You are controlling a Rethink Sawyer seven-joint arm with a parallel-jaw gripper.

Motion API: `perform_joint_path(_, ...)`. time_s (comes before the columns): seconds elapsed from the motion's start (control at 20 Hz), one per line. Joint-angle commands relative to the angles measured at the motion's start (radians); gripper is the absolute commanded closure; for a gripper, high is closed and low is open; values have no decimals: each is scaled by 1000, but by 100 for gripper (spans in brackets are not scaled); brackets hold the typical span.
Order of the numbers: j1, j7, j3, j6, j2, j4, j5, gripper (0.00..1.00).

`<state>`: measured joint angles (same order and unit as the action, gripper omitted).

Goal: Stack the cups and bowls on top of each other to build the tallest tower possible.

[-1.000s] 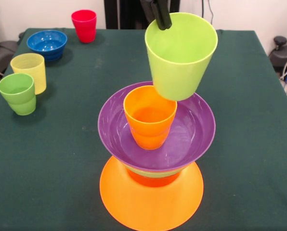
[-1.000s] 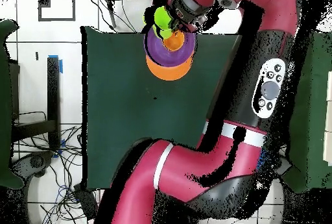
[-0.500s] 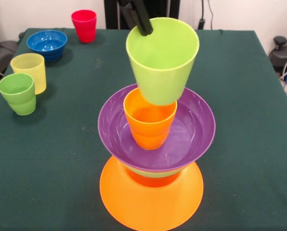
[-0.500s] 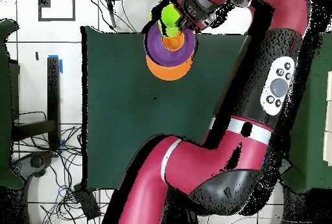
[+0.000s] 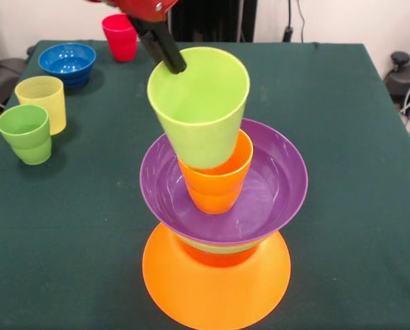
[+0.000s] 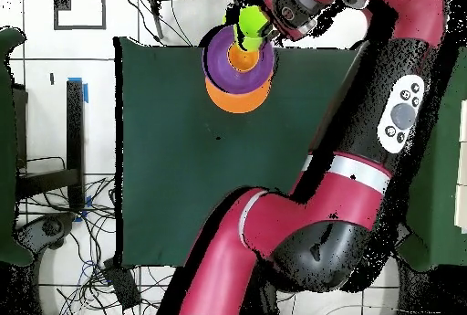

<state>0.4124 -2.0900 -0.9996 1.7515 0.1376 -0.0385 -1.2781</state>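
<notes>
Lime green dominates the front view: the lime green cup (image 5: 199,103) hangs upright, pinched at its far rim by the gripper (image 5: 165,53), its base just above and slightly left of the orange cup (image 5: 217,180). That orange cup stands in the purple bowl (image 5: 274,182), which tops the tower (image 5: 222,227) over a green and a red-orange layer on the wide orange bowl (image 5: 215,285). Left unstacked on the green surface (image 5: 356,124) are the green cup (image 5: 26,133), pale yellow cup (image 5: 43,100), blue bowl (image 5: 67,62) and red cup (image 5: 120,36), so I judge the job a little over half done. Overhead, the red arm (image 6: 365,147) reaches across to the tower at the far edge, with the lime cup over the orange one.
</notes>
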Motion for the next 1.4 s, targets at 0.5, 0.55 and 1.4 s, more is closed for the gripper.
perform_joint_path(0.5,18,287,-238,-9,36,21,-171,100)
perform_joint_path(0.55,18,284,-245,-8,36,22,-178,100)
perform_joint_path(1.4,2,274,-215,-4,9,11,-135,100)
